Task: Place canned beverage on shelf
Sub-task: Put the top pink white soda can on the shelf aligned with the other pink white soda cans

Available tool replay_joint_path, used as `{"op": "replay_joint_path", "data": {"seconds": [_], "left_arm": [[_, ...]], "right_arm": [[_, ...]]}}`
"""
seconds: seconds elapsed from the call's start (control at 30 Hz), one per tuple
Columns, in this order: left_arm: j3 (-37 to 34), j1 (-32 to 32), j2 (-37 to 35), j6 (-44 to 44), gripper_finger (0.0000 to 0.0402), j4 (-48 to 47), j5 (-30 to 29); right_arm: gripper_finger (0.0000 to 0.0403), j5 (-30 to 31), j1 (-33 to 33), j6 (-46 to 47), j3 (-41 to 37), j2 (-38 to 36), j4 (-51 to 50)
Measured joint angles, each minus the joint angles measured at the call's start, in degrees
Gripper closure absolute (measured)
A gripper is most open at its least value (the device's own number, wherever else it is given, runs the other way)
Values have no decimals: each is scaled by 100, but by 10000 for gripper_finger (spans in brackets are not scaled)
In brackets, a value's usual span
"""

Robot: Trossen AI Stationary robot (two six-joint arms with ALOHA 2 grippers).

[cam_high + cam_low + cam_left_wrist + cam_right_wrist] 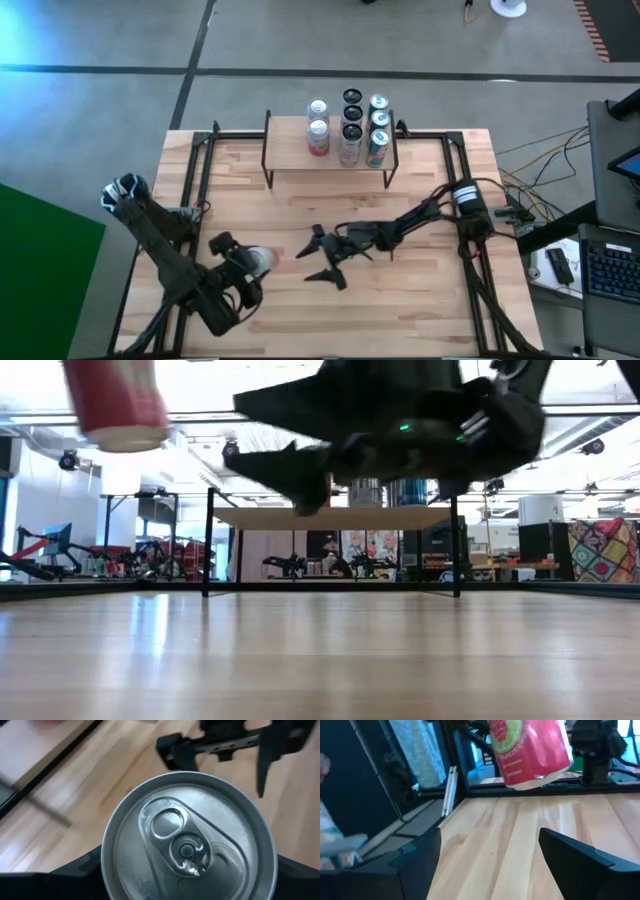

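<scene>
Between the left gripper's (250, 272) fingers, pinched and lifted clear of the tabletop (420, 310), hangs the pink can (261, 260), while the right gripper (322, 258) waits spread nearby, leaving the carry to the can-stocked shelf (290, 159) undone.

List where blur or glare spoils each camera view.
Low view: the red can and dark arm overhead are soft, and the tabletop shows window glare. Left wrist view: the can lid is sharp, the wood behind smeared. Right wrist view: the can and edges blurred. High view: a cyan cast in one corner.
</scene>
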Motion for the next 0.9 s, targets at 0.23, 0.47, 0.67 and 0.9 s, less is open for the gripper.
{"op": "replay_joint_path", "data": {"seconds": [0.23, 0.47, 0.67, 0.9], "left_arm": [[-886, 511, -499, 2808, 114, 2785, 121], [-1241, 846, -781, 4570, 114, 4043, 826], [-1256, 954, -730, 4869, 114, 4184, 1246], [-1263, 1118, -556, 5032, 114, 4644, 1724]], "right_arm": [[78, -26, 158, -350, -388, -328, 436], [49, -651, 68, 384, -449, 277, 2289], [30, -554, -97, 397, -152, 488, 2383], [29, -386, -111, -84, 69, 230, 1272]]}}
